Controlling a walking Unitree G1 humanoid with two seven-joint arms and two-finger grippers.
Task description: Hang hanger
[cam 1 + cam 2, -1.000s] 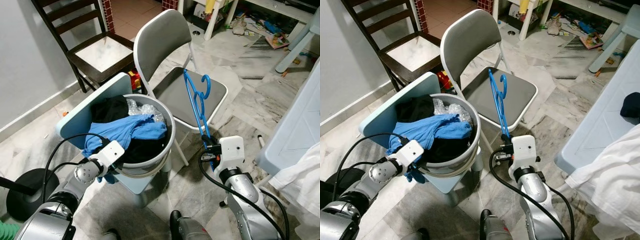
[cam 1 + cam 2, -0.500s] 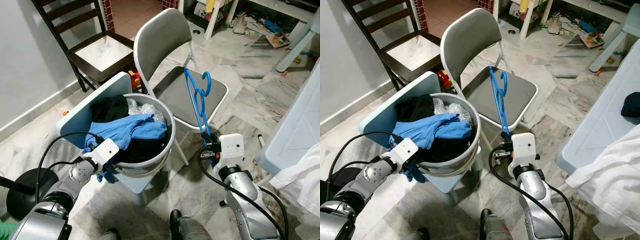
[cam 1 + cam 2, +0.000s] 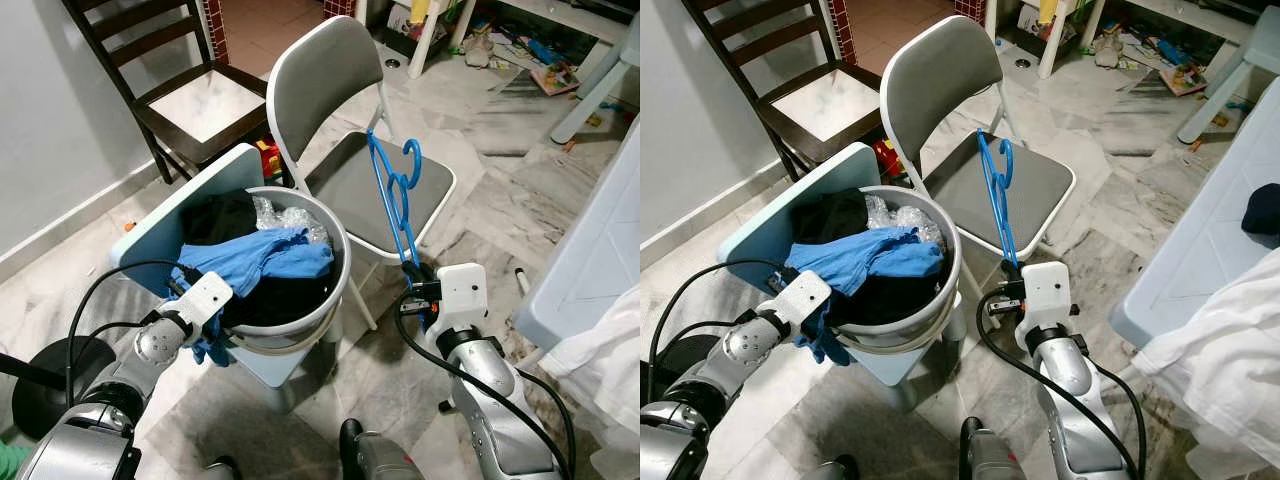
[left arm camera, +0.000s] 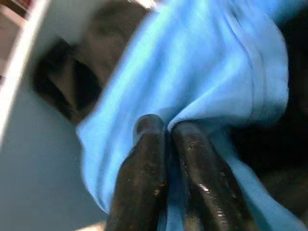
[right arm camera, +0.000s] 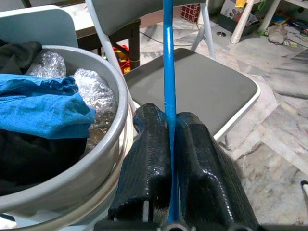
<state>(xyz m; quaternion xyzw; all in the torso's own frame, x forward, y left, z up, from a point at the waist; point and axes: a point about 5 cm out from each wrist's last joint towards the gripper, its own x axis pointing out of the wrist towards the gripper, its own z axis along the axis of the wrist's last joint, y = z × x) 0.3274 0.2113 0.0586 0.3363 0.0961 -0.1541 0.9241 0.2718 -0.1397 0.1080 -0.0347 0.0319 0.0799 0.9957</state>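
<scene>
A blue plastic hanger (image 3: pixel 396 205) stands upright in front of the grey folding chair (image 3: pixel 330 80), its hook at the top. My right gripper (image 3: pixel 413 283) is shut on the hanger's lower bar; in the right wrist view the fingers (image 5: pixel 149 159) clamp the blue bar (image 5: pixel 168 72). A blue garment (image 3: pixel 255 258) lies across the top of a white bucket (image 3: pixel 315 300) full of dark clothes. My left gripper (image 3: pixel 190 298) is at the bucket's near left rim, shut on a fold of the blue garment (image 4: pixel 202 62), with the fingertips (image 4: pixel 149 126) pressed together.
The bucket stands on a pale blue stool (image 3: pixel 160 225). A dark wooden chair (image 3: pixel 190 100) is at the back left by the wall. A light blue table (image 3: pixel 600 230) with white cloth (image 3: pixel 600 350) is on the right. Clutter (image 3: pixel 545 70) lies on the marble floor far back.
My left gripper has lifted slightly, holding the fold of blue garment. The right gripper with the hanger has barely moved.
</scene>
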